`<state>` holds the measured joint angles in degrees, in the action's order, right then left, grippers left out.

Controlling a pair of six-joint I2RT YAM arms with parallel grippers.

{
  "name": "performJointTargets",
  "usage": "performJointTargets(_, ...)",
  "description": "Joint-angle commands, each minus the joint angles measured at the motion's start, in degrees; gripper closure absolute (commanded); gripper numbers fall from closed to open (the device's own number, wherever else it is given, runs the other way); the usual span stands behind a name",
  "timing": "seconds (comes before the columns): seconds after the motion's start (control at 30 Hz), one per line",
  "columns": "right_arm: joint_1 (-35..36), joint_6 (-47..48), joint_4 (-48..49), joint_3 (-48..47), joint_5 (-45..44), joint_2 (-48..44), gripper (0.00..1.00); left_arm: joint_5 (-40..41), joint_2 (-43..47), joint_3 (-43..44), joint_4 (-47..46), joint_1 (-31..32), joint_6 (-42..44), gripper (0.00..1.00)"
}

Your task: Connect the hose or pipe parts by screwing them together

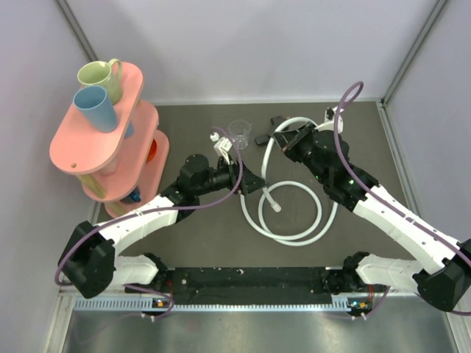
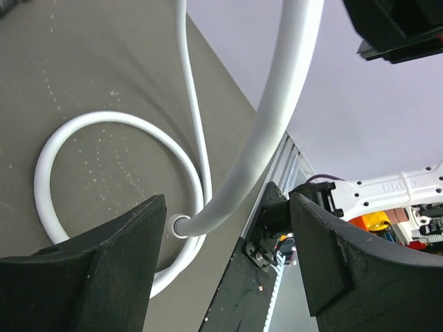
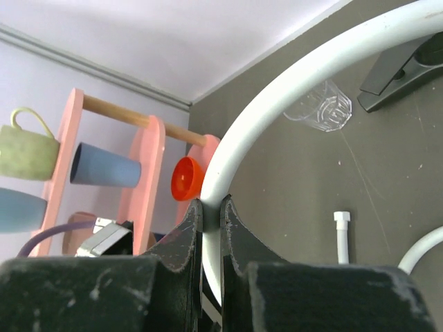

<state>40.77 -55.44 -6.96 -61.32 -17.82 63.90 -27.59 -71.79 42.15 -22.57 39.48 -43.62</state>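
The white hose [image 1: 321, 213] lies in loose loops on the dark desk [image 1: 199, 243], right of centre, with one strand rising off the coil toward the far side. The right fingers [image 3: 183, 238] are pressed together on that raised strand, pinching it between their tips, and from there the hose arcs up and away across the right wrist view. A small white end connector [image 3: 341, 220] lies flat on the desk below the arc; from above it is hidden under the left gripper.

The left fingers [image 2: 124, 263] stand wide apart and hold nothing. In the left wrist view a thick stretch of hose crosses the gap between them, and whether it touches either finger cannot be told. From above, the left arm reaches in to the left edge of the coil.

The black fitting [image 1: 263, 139] lies on the desk at the far side, just left of the right fingers and apart from the hose ends. A clear plastic cup [image 1: 239, 132] stands just left of it. A pink rack [image 1: 96, 143] at the far left carries a green mug [image 1: 101, 76], a blue cup [image 1: 96, 107] and an orange cup [image 3: 185, 178]
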Motion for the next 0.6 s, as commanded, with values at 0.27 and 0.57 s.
performJointTargets(0.27, 0.10, -9.60, 3.62, -2.14, -3.71, -3.69, 1.00, -2.82, -5.55, -1.11, -14.08, 1.65, -2.09, 0.26)
performJointTargets(0.57, -5.17, -6.98, 3.18, 1.73, 0.76, -5.80, 1.00, -3.70, -4.68, -0.76, -8.93, 1.82, -0.95, 1.00)
